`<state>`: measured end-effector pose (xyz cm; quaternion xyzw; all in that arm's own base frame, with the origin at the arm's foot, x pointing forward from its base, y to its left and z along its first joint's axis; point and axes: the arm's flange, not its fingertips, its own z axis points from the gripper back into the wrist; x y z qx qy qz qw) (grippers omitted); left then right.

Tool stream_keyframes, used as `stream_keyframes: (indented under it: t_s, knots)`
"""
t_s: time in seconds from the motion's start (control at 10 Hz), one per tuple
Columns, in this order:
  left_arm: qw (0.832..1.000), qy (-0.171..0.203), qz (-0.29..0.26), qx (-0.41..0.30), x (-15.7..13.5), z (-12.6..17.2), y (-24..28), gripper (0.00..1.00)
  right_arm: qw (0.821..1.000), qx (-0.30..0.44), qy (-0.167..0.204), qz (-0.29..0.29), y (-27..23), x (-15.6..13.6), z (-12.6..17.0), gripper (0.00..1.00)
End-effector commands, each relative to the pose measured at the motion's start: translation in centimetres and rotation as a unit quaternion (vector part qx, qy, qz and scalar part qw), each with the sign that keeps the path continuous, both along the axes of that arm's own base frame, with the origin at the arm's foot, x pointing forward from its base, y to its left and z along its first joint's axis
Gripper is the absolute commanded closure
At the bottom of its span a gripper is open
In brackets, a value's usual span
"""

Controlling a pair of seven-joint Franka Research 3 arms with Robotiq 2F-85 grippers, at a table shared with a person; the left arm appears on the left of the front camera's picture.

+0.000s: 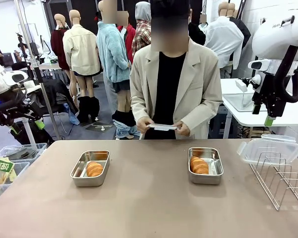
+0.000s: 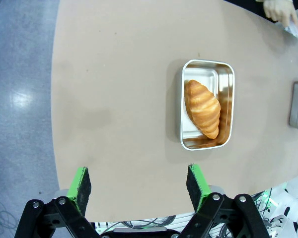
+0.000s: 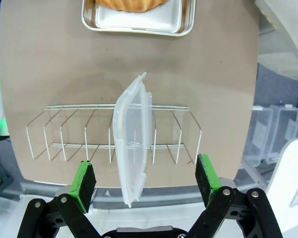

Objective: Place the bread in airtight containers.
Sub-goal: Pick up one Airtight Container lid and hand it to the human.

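The bare near stretch of the table [image 1: 149,213] lay closest. Just beyond it sat the two tins, well apart. The left tin [image 1: 90,168] held one croissant [image 1: 94,169] and the right tin [image 1: 205,165] held the other croissant [image 1: 199,165], so the bread was already in its containers, both uncovered.

At the table's right edge a wire rack [image 1: 283,181] carried a clear lid [image 3: 131,144] standing on edge. The right gripper [image 3: 145,171] hung above it, jaws spread wide and empty. In its wrist view the lid's long axis ran straight away from the camera, its thin edge about midway between the two pads, and the right tin lay beyond the rack. I judged the right arm the nearer one for picking up that lid.

The left gripper [image 2: 138,176], likewise wide open and holding nothing, hovered above the table with the left tin ahead and off to one side. Farthest off, the person's hands [image 1: 145,125] held a second lid [image 1: 162,127].
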<state>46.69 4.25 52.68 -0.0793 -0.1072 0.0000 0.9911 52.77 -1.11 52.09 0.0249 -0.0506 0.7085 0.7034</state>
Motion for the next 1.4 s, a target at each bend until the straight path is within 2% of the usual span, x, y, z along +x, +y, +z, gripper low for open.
stream_keyframes:
  t_s: [0.0, 1.3]
  knots:
    - [1.000, 0.000, 0.001, 0.008, 0.05, 0.19, 0.17, 0.00, 1.000, 0.000, -0.002, 0.001, -0.03, 0.00, -0.04, 0.00]
    - [1.000, 0.000, 0.001, 0.008, 0.05, 0.19, 0.17, 0.00, 1.000, 0.000, 0.000, 0.000, 0.00, 0.00, 0.00, 0.00]
